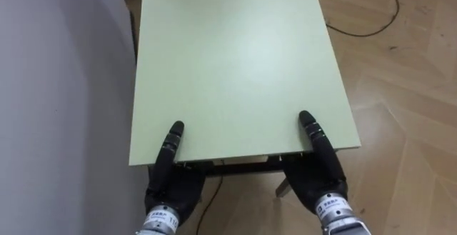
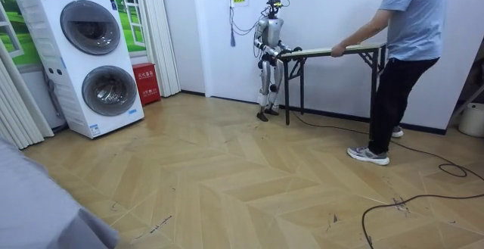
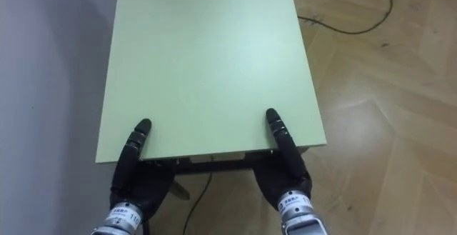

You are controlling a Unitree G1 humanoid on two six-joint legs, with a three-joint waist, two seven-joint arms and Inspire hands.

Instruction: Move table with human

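Nearest me, my left hand [image 1: 170,181] and right hand [image 1: 323,172] sit at the near short edge of the green table [image 1: 243,56], one toward each corner. Each has a thumb laid on top and the rest tucked under the edge (so whether they are clamped I cannot tell). The table's long axis runs straight away from me.

From the room view, a person [image 2: 412,29] stands at the far end with a hand on the table.

Through the right eye, a grey wall [image 3: 43,63] runs close along the table's left side and wooden floor [image 3: 378,99] lies open on the right. I judge any shift should go lengthwise or rightward.
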